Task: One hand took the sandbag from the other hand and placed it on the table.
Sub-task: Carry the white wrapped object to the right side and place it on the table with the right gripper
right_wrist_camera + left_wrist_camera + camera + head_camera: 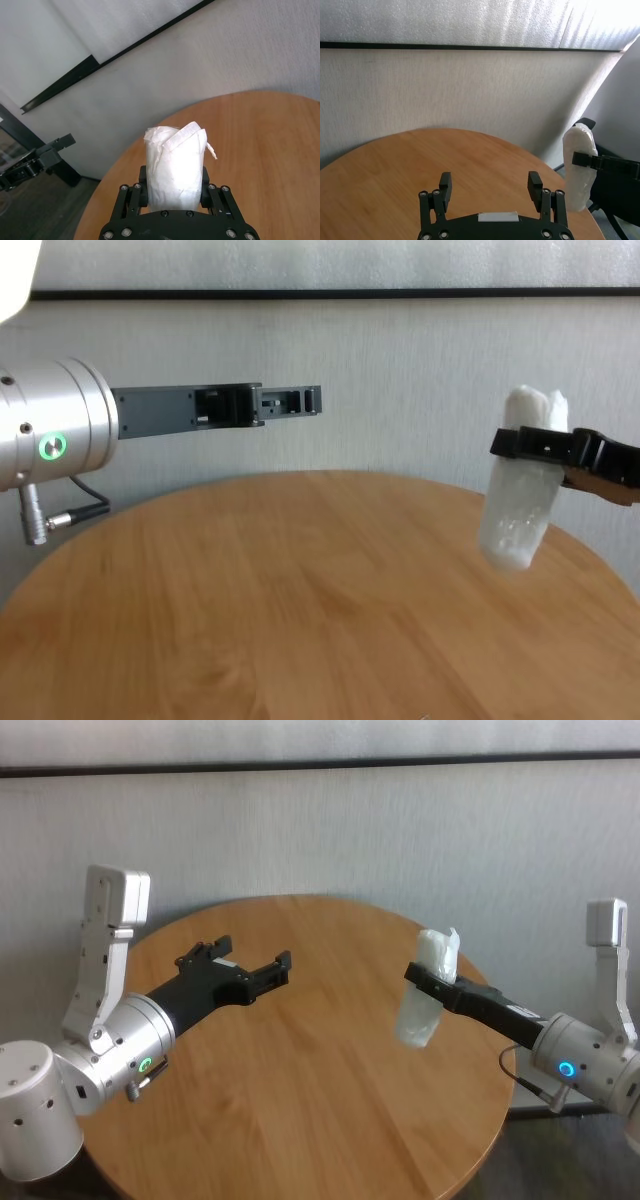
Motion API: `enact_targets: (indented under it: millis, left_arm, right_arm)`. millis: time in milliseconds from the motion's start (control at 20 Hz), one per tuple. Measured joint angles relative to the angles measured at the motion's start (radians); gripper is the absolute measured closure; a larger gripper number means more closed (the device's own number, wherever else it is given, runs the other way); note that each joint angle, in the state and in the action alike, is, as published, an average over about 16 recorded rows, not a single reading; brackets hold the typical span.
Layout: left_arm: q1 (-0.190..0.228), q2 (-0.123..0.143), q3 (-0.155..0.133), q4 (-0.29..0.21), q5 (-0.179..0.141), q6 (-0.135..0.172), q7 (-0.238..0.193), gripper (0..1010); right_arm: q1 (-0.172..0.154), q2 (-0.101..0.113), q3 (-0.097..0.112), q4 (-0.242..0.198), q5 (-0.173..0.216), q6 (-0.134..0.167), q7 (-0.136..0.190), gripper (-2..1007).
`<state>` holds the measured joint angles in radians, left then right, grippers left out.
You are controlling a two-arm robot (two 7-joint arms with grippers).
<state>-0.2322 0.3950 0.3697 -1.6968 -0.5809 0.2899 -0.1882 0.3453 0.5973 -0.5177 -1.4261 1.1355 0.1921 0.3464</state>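
My right gripper [420, 973], on the blue-lit wrist, is shut on the white sandbag [418, 1020]. It holds the bag upright in the air above the right side of the round wooden table [300, 1070]. The bag's lower end hangs clear of the wood in the chest view [515, 510]. The right wrist view shows the bag [175, 165] squeezed between both fingers. My left gripper [252, 952], on the green-lit wrist, is open and empty above the table's back left, well apart from the bag. Its view shows the bag [579, 185] far off.
A grey wall with a black strip [320, 292] stands close behind the table. The table's right edge [510, 1090] lies just under my right forearm. A black stand [35, 160] is on the floor beyond the table.
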Motion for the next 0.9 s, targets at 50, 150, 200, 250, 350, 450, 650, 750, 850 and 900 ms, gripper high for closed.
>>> enact_targets:
  millis: [50,150,200,250,350,450,650,750,850,900]
  left_arm:
    - [0.000,-0.002,-0.001,0.000,0.004,0.002,0.004,10]
    - [0.001,-0.006,-0.003,-0.001,0.012,0.007,0.013,10]
    - [0.002,-0.008,-0.004,-0.001,0.017,0.009,0.018,10]
    - [0.003,-0.011,-0.006,-0.001,0.021,0.012,0.022,10]
    - [0.004,-0.016,-0.009,0.000,0.029,0.018,0.030,10]
    - [0.006,-0.020,-0.012,0.001,0.036,0.024,0.037,10]
    - [0.009,-0.029,-0.017,0.006,0.048,0.036,0.048,10]
    - [0.010,-0.032,-0.019,0.009,0.053,0.041,0.052,10]
    - [0.011,-0.034,-0.022,0.011,0.056,0.044,0.054,10]
    - [0.012,-0.035,-0.023,0.012,0.057,0.046,0.055,10]
  right_arm:
    - [0.000,0.000,0.001,0.003,-0.004,0.001,-0.001,462]
    - [0.000,-0.001,0.004,0.010,-0.013,0.002,-0.002,462]
    - [0.000,-0.002,0.005,0.013,-0.017,0.003,-0.002,462]
    - [0.000,-0.003,0.006,0.016,-0.021,0.003,-0.002,462]
    - [0.000,-0.005,0.008,0.022,-0.028,0.005,-0.002,462]
    - [0.001,-0.008,0.010,0.028,-0.034,0.008,-0.003,462]
    - [0.003,-0.015,0.013,0.039,-0.047,0.014,-0.003,462]
    - [0.005,-0.019,0.014,0.046,-0.054,0.019,-0.004,462]
    - [0.007,-0.023,0.015,0.052,-0.062,0.023,-0.006,462]
    - [0.008,-0.025,0.015,0.056,-0.066,0.025,-0.007,462]
